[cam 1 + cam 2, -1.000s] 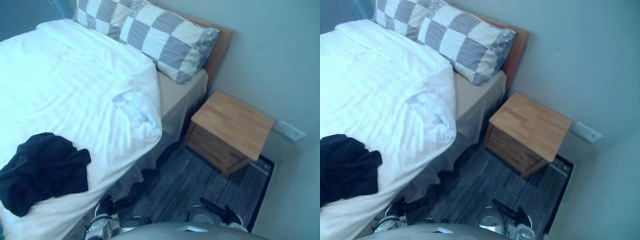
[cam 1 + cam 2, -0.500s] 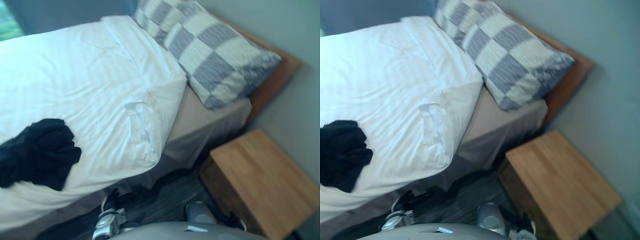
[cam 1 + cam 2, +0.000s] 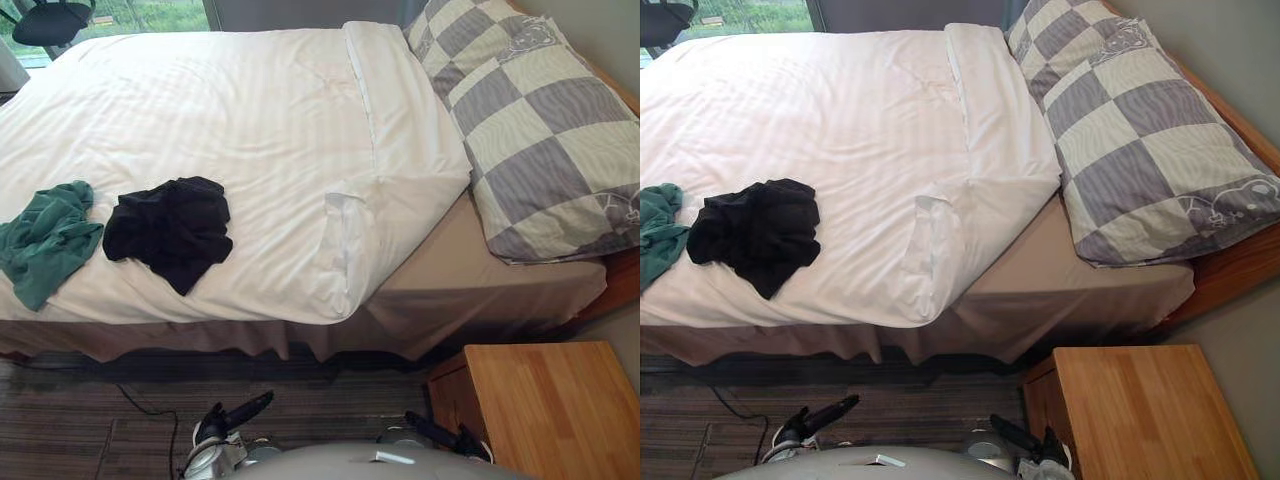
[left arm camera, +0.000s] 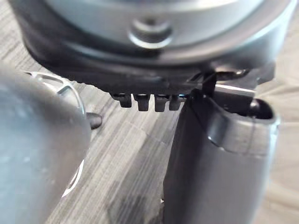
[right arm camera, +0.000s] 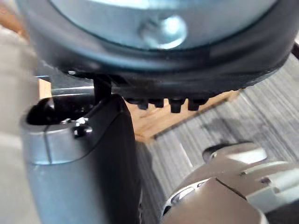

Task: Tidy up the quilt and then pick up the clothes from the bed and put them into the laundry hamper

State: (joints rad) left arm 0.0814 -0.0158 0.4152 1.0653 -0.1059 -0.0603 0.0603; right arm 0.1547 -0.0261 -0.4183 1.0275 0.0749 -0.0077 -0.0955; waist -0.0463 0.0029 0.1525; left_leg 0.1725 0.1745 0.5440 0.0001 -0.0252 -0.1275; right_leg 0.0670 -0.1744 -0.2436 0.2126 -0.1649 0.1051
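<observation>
Quilt spread on bed, one corner folded back, black garment beside green garment on it, left hand and right hand hung low, fingers relaxed, empty.

1. The left hand hangs above the floor, holding nothing.
2. Its fingers show as short dark stubs in a row, with the thumb beside them.
3. The floor is grey, wood-grained planking.
</observation>
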